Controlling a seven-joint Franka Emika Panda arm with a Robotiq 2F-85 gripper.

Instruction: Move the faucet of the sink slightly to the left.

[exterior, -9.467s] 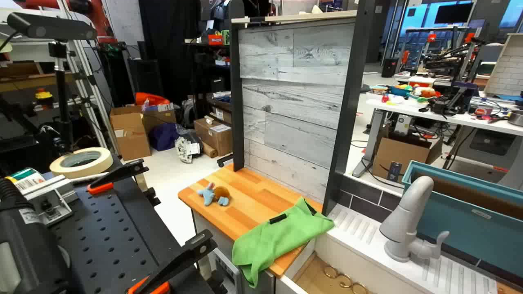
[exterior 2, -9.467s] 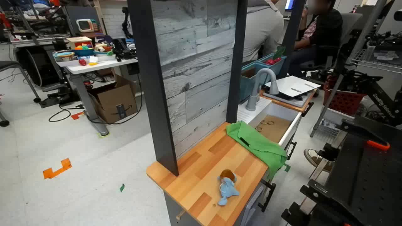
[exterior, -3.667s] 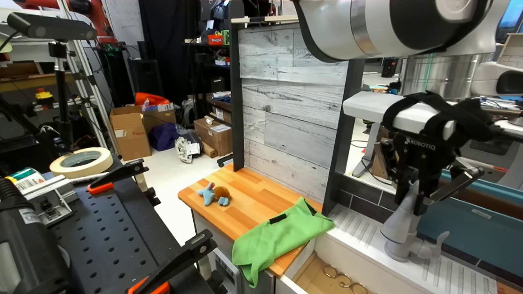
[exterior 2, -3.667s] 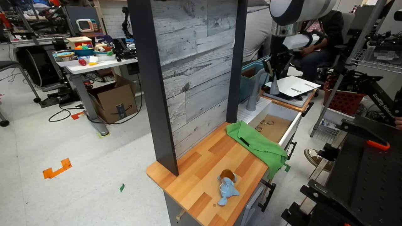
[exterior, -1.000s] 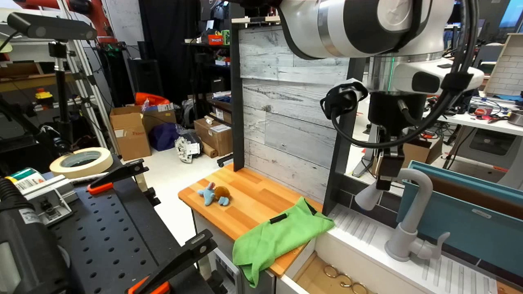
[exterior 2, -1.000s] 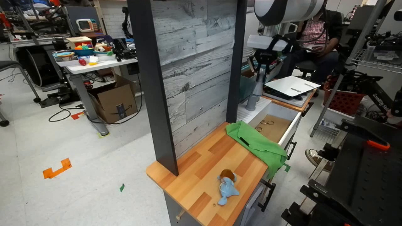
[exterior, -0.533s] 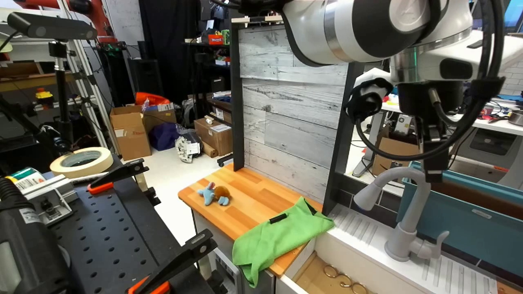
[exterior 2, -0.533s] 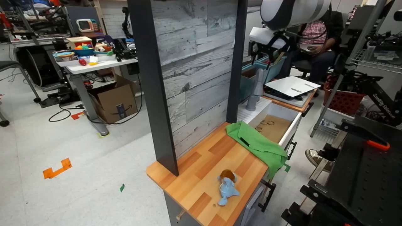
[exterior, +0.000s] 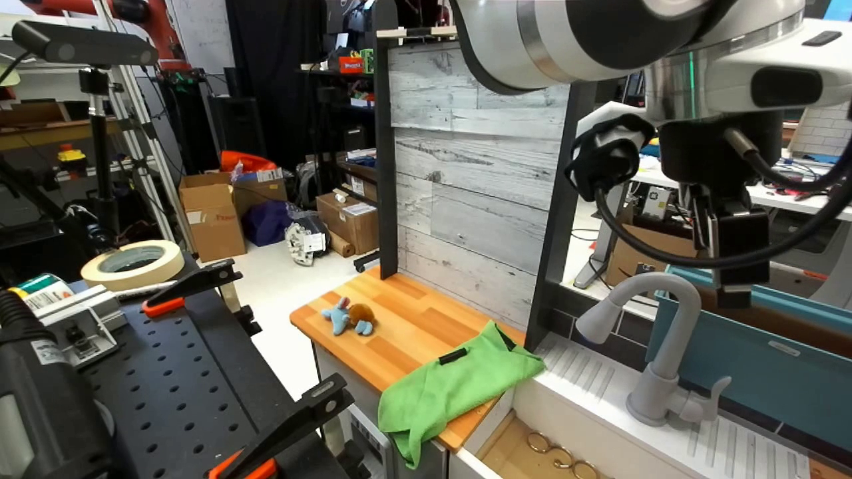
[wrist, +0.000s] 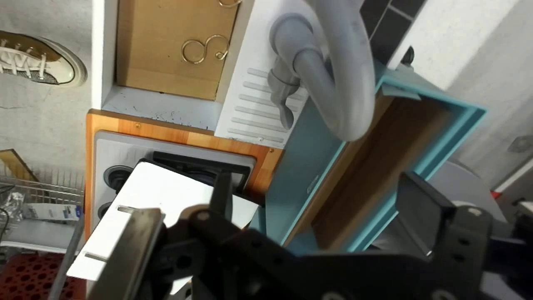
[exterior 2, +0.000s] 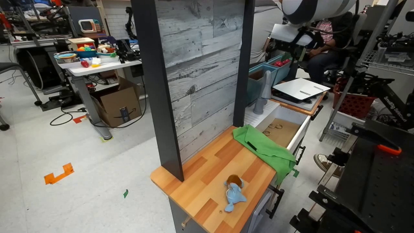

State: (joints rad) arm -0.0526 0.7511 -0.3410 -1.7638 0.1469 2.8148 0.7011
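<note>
The light grey faucet (exterior: 680,336) stands on the ribbed pale rim behind the sink (exterior: 572,422). Its arched spout points to the image left there. In an exterior view (exterior 2: 266,87) the faucet's spout is seen almost end-on, and in the wrist view (wrist: 354,62) it arches at the top. The sink's brown inside holds several metal rings and shows in the wrist view (wrist: 102,54). My gripper (wrist: 316,183) is open and empty, its fingers wide apart over the teal bin (wrist: 308,166). It is apart from the faucet, behind and above it (exterior: 735,296).
An orange wooden board (exterior: 386,346) carries a blue-brown plush toy (exterior: 361,318) and a green cloth (exterior: 459,386). A tall grey wood-look panel (exterior: 479,153) rises behind it. A white sheet (wrist: 166,196) lies over a stove plate beyond the sink.
The spout has swung round to the image left where the rings show beside the board. My gripper held it one second ago, then opened, let go and moved back away from it.
</note>
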